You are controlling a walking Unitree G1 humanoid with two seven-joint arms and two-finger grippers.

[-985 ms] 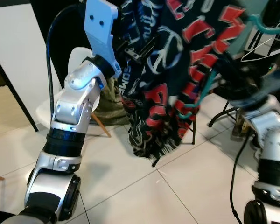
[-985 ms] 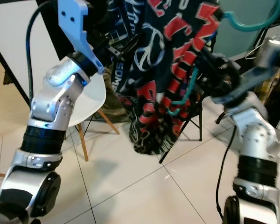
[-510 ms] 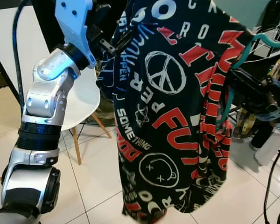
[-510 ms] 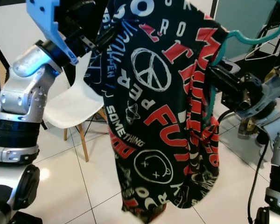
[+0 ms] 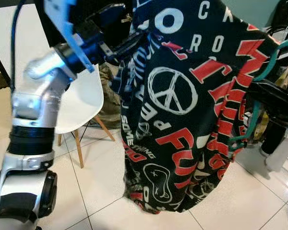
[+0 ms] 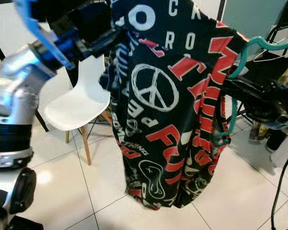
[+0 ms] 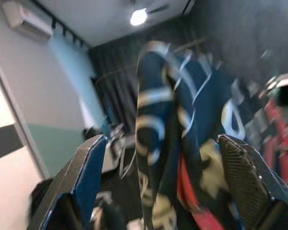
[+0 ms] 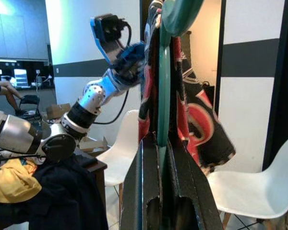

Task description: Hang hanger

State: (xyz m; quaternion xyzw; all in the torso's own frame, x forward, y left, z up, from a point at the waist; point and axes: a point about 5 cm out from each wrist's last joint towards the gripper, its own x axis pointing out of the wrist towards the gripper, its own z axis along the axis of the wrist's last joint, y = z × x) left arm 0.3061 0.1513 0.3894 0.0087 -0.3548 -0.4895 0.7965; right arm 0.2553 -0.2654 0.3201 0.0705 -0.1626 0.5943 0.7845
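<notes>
right tool (image 8: pixel 159 158) clamped tight on the teal hanger (image 6: pixel 233 76), held up at the right | black printed shirt (image 5: pixel 192 105) draped on it, hanging above white floor tiles (image 5: pixel 101 191) | left tool (image 5: pixel 127 45) at the shirt's upper edge, fingers spread with cloth between them | white chair (image 5: pixel 81 103) behind
</notes>
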